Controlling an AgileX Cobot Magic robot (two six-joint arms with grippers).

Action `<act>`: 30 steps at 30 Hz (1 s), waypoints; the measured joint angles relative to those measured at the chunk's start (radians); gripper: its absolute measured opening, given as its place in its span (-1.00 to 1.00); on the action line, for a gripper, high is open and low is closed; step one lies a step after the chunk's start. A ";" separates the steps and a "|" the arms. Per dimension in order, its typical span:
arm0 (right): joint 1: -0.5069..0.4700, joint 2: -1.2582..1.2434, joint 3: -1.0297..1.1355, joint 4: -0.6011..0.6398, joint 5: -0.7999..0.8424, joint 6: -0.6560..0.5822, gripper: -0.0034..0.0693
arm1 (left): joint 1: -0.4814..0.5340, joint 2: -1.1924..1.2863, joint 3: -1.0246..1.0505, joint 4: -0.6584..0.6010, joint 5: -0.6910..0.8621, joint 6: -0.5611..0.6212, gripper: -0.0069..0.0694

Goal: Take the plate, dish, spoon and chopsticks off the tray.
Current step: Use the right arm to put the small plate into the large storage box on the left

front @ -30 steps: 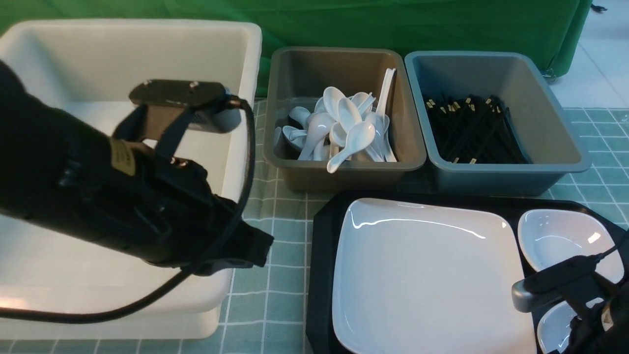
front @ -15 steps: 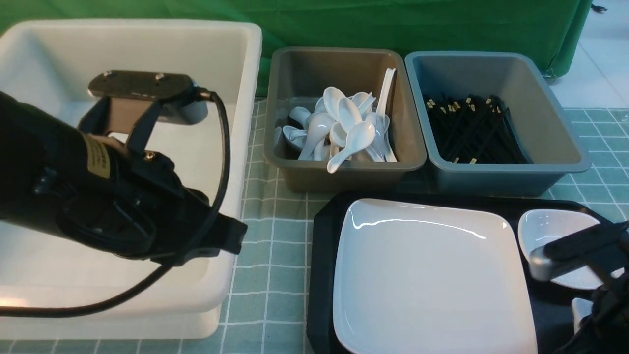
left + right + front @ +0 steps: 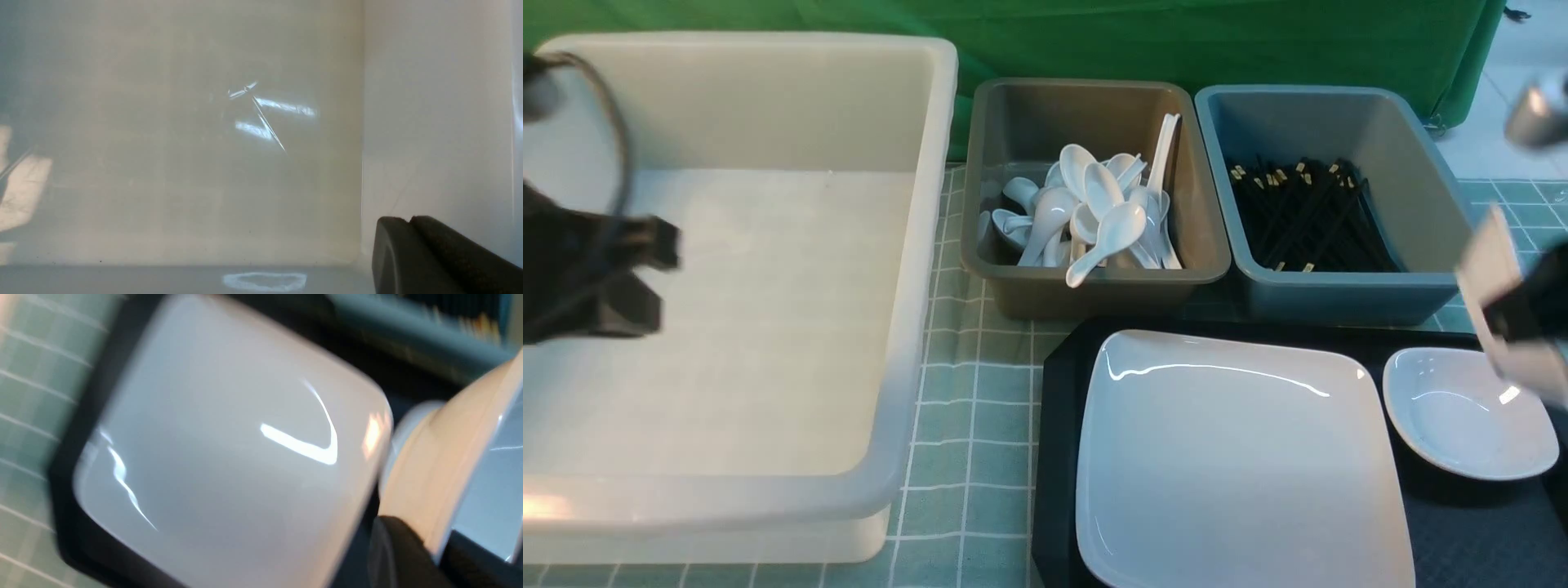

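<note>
The right fingers (image 3: 402, 547) are clenched on the rim of the dish (image 3: 425, 465), a small white one held tilted up on its edge above the tray (image 3: 1054, 457). In the front view the dish shows as a pale blur at the right edge, over the far right part of the tray, with the dark right arm (image 3: 1531, 314) behind it. The left fingers (image 3: 421, 253) are pressed together with nothing between them, hanging above the white tub (image 3: 768, 327).

The plate (image 3: 1241, 465) lies flat on the tray, and a second small dish (image 3: 1470, 412) sits just beside it on its right. White spoons (image 3: 1094, 212) are piled in the grey tub (image 3: 1013, 122), and black chopsticks (image 3: 1307, 216) lie in the blue-grey tub (image 3: 1421, 163). Both tubs stand on the checked surface (image 3: 980, 392) behind the tray.

A second ago the right arm was low over the near right corner of the tray, where the dish then lay. Now it is raised, and that corner is bare black. The left arm (image 3: 580, 278) has drawn back from the right rim of the white tub to the far left edge. The plate, the second small dish and the tubs lie as before.
</note>
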 joint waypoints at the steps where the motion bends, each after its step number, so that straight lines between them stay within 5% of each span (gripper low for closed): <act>1: 0.001 0.030 -0.048 0.051 -0.010 -0.039 -0.75 | 0.050 -0.012 0.000 -0.041 0.000 0.024 -0.80; 6: 0.110 0.237 -0.309 0.213 -0.044 -0.190 -0.75 | 0.193 -0.077 0.000 -0.194 -0.001 0.125 -0.79; 19: 0.542 0.847 -0.919 0.249 -0.118 -0.279 -0.75 | 0.203 -0.197 0.000 -0.123 -0.004 0.037 -0.79; 30: 0.624 1.115 -0.998 0.250 -0.177 -0.328 -0.75 | 0.203 -0.273 0.000 -0.069 0.004 0.001 -0.79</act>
